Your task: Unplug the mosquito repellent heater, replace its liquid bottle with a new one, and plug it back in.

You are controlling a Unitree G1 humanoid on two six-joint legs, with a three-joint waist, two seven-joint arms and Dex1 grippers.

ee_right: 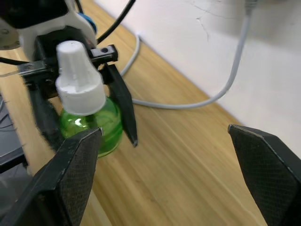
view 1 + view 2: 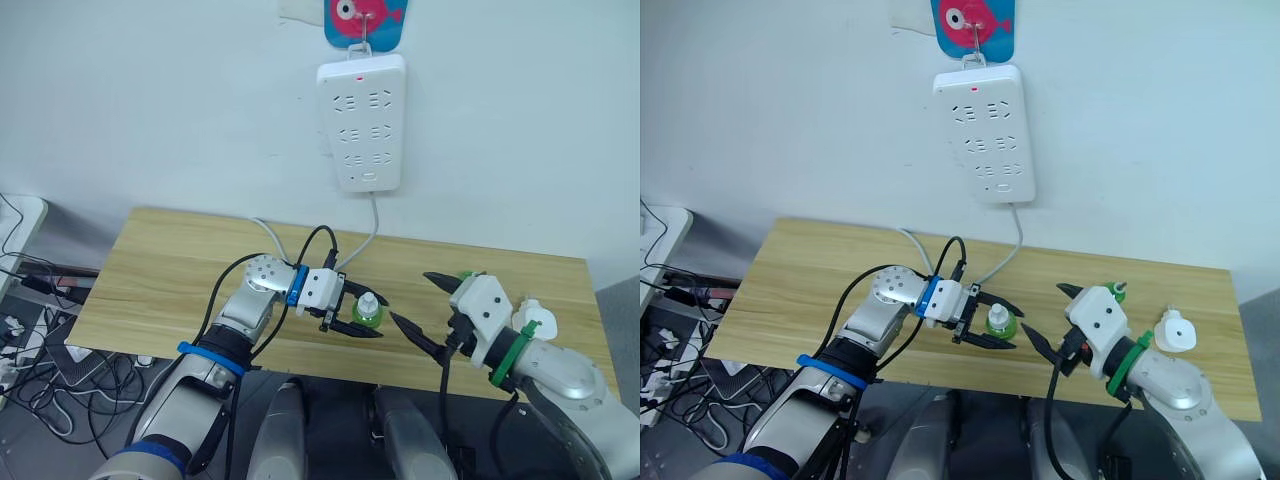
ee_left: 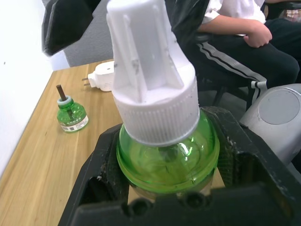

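Capped green refill bottle (image 3: 167, 155), gripped around its body by the left gripper (image 2: 357, 318) near the bench's front edge. Right gripper (image 2: 425, 312), jaws wide, faces the white cap (image 1: 77, 77); it should close squarely on the cap to unscrew. Heater (image 2: 1175, 331) lies unplugged at the right end.

Wooden table (image 2: 150, 270), bare-wick bottle (image 3: 71, 114), heater (image 2: 1175, 331), cable (image 2: 365, 243)

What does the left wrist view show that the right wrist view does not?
Left wrist view alone: the mosquito repellent heater lying unplugged on the table, the bare-wick liquid bottle standing apart from it, and a seated person.

Right wrist view alone: the grey cable lying along the table.

Both: the capped new bottle between the left gripper's fingers, and the open right gripper facing it.
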